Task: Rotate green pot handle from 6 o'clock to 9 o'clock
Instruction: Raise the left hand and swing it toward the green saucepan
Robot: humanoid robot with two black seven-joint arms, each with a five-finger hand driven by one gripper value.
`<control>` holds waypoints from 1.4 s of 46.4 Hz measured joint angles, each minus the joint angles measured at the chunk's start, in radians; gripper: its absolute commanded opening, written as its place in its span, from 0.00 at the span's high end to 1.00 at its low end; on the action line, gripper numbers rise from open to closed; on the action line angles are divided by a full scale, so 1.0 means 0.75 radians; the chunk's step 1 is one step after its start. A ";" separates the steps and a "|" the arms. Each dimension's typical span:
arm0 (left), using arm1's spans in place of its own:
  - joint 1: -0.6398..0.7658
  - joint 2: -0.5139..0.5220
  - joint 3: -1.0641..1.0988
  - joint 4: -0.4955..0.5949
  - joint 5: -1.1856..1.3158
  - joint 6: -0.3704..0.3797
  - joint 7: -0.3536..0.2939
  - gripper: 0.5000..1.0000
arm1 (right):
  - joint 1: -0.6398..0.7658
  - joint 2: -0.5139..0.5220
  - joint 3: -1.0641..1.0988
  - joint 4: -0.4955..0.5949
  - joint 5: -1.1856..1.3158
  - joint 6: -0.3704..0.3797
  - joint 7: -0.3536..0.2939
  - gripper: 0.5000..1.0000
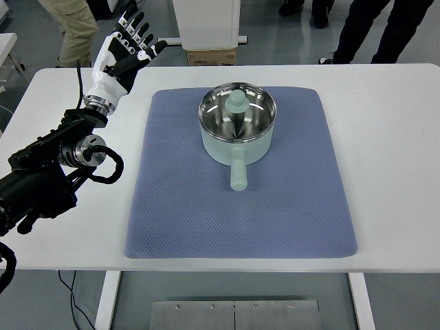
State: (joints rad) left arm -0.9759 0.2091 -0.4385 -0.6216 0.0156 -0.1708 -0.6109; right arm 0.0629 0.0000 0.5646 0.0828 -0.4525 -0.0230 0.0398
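One worry from my remote seat: left robot hand hangs open, holding nothing, well apart from the green pot to its right on the mat, so swiping the handle could drag everything.

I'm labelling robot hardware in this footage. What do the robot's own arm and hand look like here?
Only the left arm shows. The left hand has a glossy white shell over the palm and wrist, with black jointed fingers carrying white segments. A silver metal ring joins the wrist to the black forearm, which is built of bulky dark links with a round silver joint cap. A black cable loops beside it.
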 measured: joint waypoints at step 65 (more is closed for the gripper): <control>-0.111 0.154 0.014 -0.411 0.745 -0.006 0.000 0.00 | 0.000 0.000 -0.001 0.000 0.000 0.001 0.000 0.00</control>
State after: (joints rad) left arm -1.0588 0.3247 -0.4278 -0.9302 0.5746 -0.1752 -0.6108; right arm 0.0628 0.0000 0.5640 0.0828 -0.4525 -0.0221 0.0399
